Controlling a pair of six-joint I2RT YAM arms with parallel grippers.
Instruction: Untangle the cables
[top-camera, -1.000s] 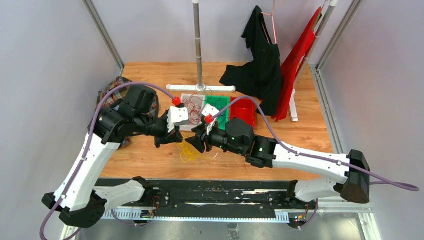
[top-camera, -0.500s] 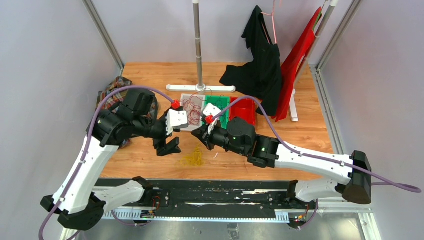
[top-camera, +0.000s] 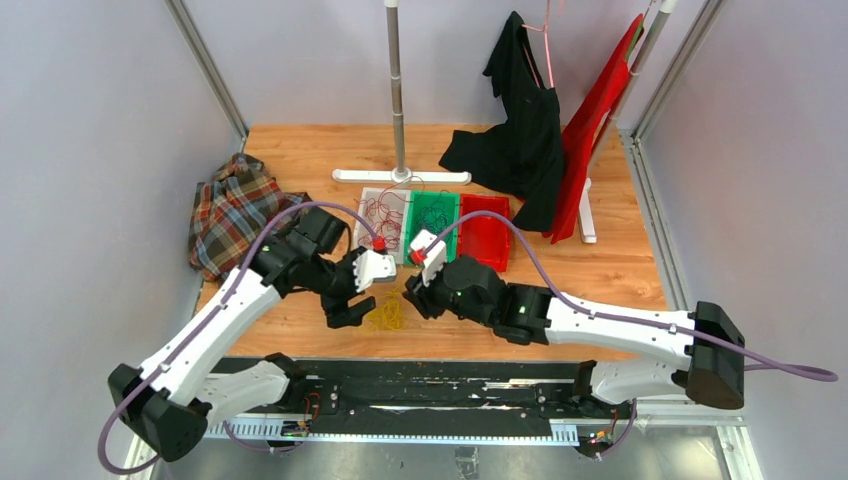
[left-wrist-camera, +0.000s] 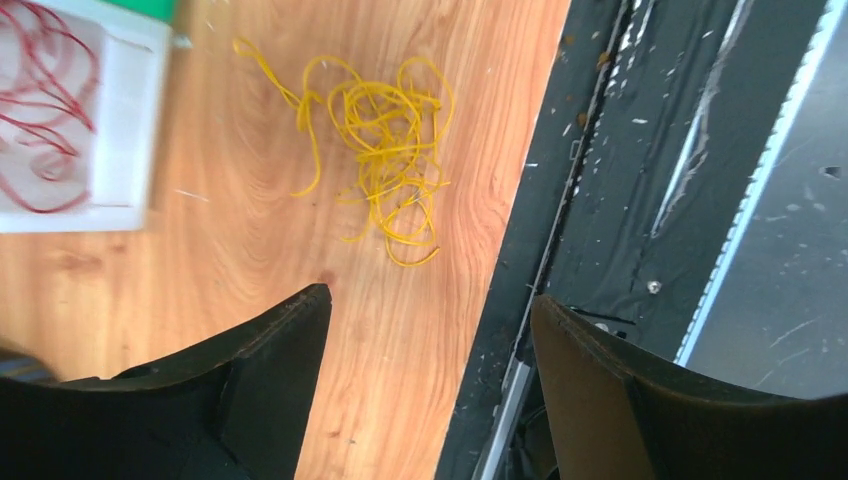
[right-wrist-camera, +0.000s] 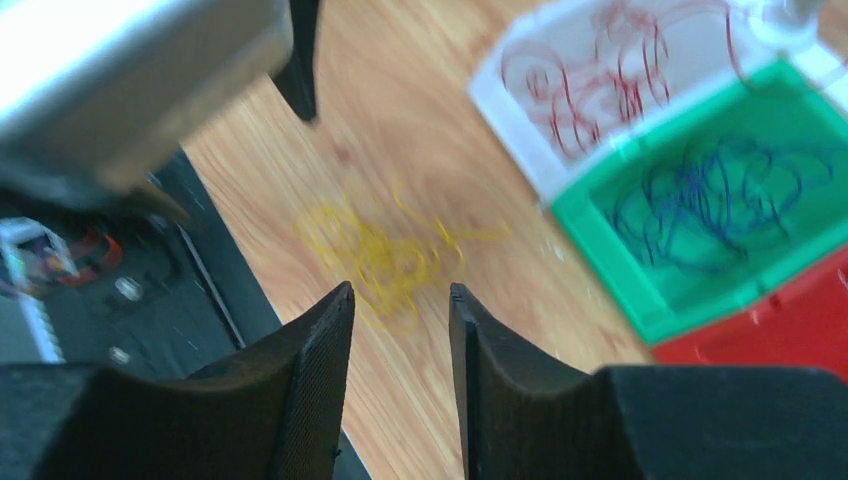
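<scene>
As seen from above, found the yellow cables (top-camera: 384, 314) lying in a loose tangle on the bare wood of the counter (top-camera: 600, 270), near its front edge and just short of the black rail (top-camera: 450, 385). Placed them between the two tools, gripped by neither.

Noted the left tool (top-camera: 350, 306) standing wide, with nothing between its fingers. Confirmed from its wrist camera: tangle ahead of the fingertips and apart from both.

Noted the right tool (right-wrist-camera: 400, 292) set at a narrow gap, likewise empty, hanging above the tangle and aimed down at it.

Recorded the red cables (top-camera: 383, 212) curled inside the white tray (top-camera: 368, 197), and the blue cables (top-camera: 432, 213) inside the green tray (top-camera: 452, 200) touching its right side. Recorded a red tray (top-camera: 484, 232) next along the same row.

Located a plaid cloth (top-camera: 232, 210) at the left edge of the counter, well apart from the trays.
</scene>
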